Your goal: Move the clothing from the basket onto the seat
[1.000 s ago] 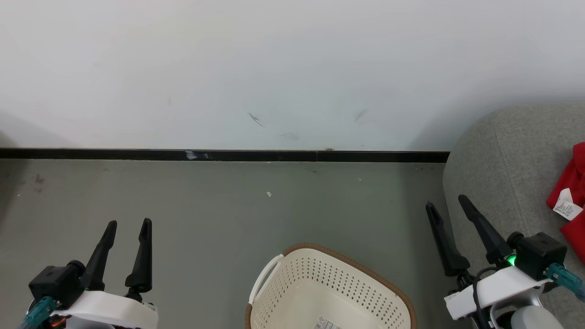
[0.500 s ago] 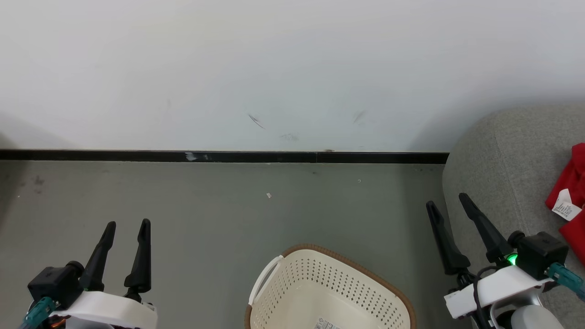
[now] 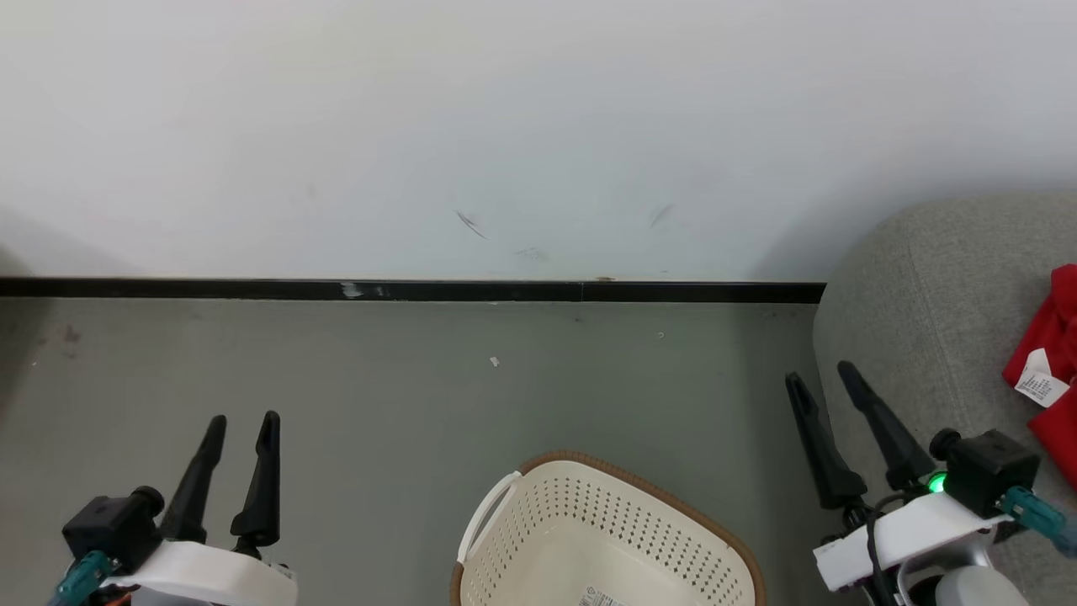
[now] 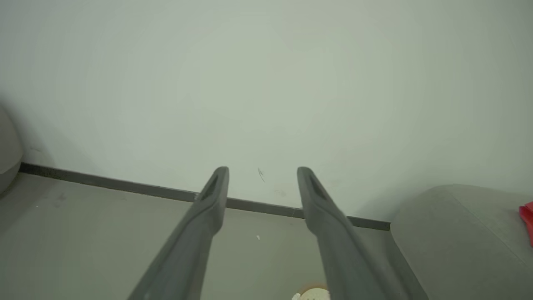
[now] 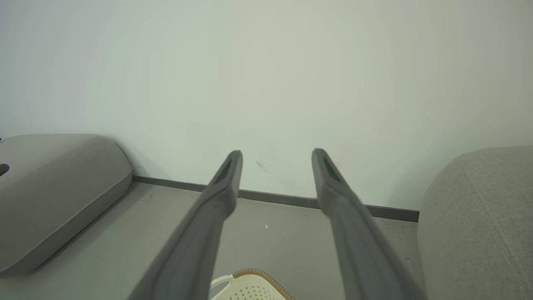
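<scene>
**A:** Start at the left; what's there?

**B:** The left pincer hangs over the grey floor, its two dark fingers apart with nothing between them; in the left wrist view they frame the black skirting at the floor's far edge and the white wall above it.

**A:** And the basket?

**B:** The basket stands on the floor in the middle, well back from that far edge; it sits between the two arms and touches neither; its pale bottom shows, with a paper label on it.

**A:** The other arm?

**B:** The right pincer is spread too, holding nothing; it hovers at the left side of the seat, one finger over the floor, the other over the grey fabric.

**A:** So the seat is on the right?

**B:** Yes; it fills the floor's far right corner by the wall, near the basket but apart from it; a red garment lies on top of it, a white tag showing.
</scene>
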{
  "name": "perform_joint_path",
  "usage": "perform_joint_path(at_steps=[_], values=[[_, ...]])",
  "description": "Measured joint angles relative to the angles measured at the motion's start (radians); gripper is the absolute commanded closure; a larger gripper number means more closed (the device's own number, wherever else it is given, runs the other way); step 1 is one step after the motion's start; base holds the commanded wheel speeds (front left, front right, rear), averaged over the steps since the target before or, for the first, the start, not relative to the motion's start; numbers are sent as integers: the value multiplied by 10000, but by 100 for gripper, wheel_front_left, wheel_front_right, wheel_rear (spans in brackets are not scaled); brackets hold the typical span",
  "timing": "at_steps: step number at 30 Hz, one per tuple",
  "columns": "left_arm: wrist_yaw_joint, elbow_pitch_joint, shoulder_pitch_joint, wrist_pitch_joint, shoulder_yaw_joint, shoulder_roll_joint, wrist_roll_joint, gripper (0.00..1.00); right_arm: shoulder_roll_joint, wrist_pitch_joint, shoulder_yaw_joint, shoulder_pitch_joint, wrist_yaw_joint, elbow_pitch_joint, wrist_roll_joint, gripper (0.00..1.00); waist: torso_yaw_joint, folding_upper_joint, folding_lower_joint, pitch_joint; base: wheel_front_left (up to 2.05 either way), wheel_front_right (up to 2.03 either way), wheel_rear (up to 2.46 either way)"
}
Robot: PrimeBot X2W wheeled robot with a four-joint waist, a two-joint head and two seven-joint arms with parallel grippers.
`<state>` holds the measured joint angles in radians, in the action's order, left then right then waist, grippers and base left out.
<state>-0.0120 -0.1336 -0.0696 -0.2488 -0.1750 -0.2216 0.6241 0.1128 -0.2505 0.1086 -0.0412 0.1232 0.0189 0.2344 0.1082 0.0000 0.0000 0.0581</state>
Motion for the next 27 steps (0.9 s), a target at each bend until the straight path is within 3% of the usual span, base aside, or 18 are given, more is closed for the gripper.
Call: perform_joint_path(at_steps=[6,11,27], values=[[0,-546,274,23,-196,493,29,100,-199,38,104,384,-2,545,29,100,-2,0,0,-2,0,0,0],[17,-558,303,192,-142,539,433,100,-205,36,123,434,-2,489,426,100,-13,0,0,-3,0,0,0],[161,-558,302,646,194,706,2000,100,-286,282,-65,619,-2,311,2838,100,-110,0,16,-65,0,0,0]])
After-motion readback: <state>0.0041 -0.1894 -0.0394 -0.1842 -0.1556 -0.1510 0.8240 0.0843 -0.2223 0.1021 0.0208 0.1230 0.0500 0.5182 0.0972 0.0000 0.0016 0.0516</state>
